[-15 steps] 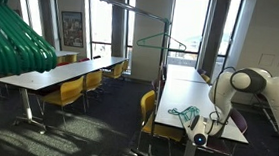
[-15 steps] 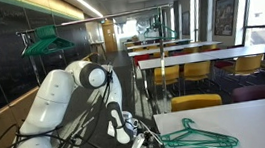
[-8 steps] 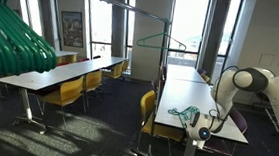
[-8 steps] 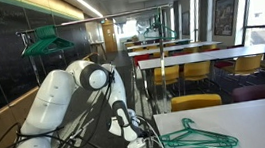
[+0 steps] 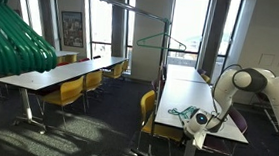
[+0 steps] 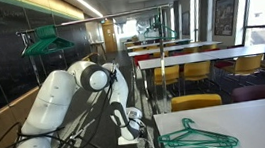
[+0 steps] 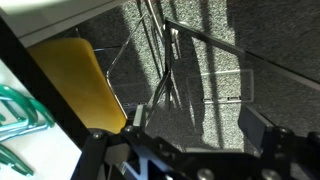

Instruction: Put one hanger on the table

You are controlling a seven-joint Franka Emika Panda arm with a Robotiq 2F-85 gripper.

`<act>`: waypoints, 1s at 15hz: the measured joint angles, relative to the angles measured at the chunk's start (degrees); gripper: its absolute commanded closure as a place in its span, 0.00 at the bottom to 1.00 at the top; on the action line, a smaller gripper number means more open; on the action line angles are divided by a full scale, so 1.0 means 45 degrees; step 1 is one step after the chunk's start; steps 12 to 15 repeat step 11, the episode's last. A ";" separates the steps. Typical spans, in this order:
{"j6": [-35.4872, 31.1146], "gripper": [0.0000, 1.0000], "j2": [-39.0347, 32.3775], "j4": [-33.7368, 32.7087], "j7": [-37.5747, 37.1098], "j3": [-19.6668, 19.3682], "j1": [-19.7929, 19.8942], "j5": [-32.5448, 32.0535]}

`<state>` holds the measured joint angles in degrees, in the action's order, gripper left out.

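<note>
The teal-green hanger (image 5: 184,114) lies flat on the white table (image 5: 184,92), near its front end. It shows in both exterior views, here too (image 6: 195,135) on the table (image 6: 264,119). In the wrist view its teal wires (image 7: 18,115) show at the left edge on the white top (image 7: 45,162). My gripper (image 6: 133,122) (image 5: 200,120) hangs just off the table's edge beside the hanger, not touching it. It also shows in an exterior view. In the wrist view the jaws (image 7: 175,125) are open with only carpet between them.
A big bunch of green hangers (image 5: 12,38) fills the near left. A clothes rack with many hangers (image 5: 162,42) stands beside the table. Yellow chairs (image 7: 80,80) sit under the table edge (image 6: 196,102). Another green hanger (image 6: 43,39) hangs by the wall.
My gripper has come down a little beside the table edge and drawn back from the hanger. The hanger has stayed flat on the table.
</note>
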<state>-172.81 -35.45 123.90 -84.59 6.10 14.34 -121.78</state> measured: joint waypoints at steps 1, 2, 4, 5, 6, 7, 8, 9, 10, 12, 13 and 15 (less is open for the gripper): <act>-0.0247 0.00 -0.0075 0.0071 0.0944 -0.0150 -0.0017 0.1039; -0.0466 0.00 -0.0160 0.0141 0.1702 -0.0371 -0.0125 0.1889; -0.0778 0.00 -0.0374 0.0261 0.2882 -0.0869 -0.0460 0.3270; -0.0797 0.00 -0.0457 0.0342 0.3420 -0.1017 -0.0615 0.3895; -0.0797 0.00 -0.0535 0.0415 0.3933 -0.1096 -0.0747 0.4485; -0.0797 0.00 -0.0614 0.0480 0.4427 -0.1114 -0.0848 0.5014; -0.0797 0.00 -0.0666 0.0530 0.4847 -0.1109 -0.0936 0.5438; -0.0797 0.00 -0.0673 0.0537 0.5149 -0.1094 -0.1034 0.5608; -0.0796 0.00 -0.0654 0.0439 0.5210 -0.1033 -0.1115 0.5368; -0.0796 0.00 -0.0609 0.0254 0.5190 -0.0967 -0.1201 0.4953; -0.0796 0.00 -0.0609 0.0254 0.5190 -0.0967 -0.1201 0.4953; -0.0796 0.00 -0.0609 0.0254 0.5190 -0.0967 -0.1201 0.4953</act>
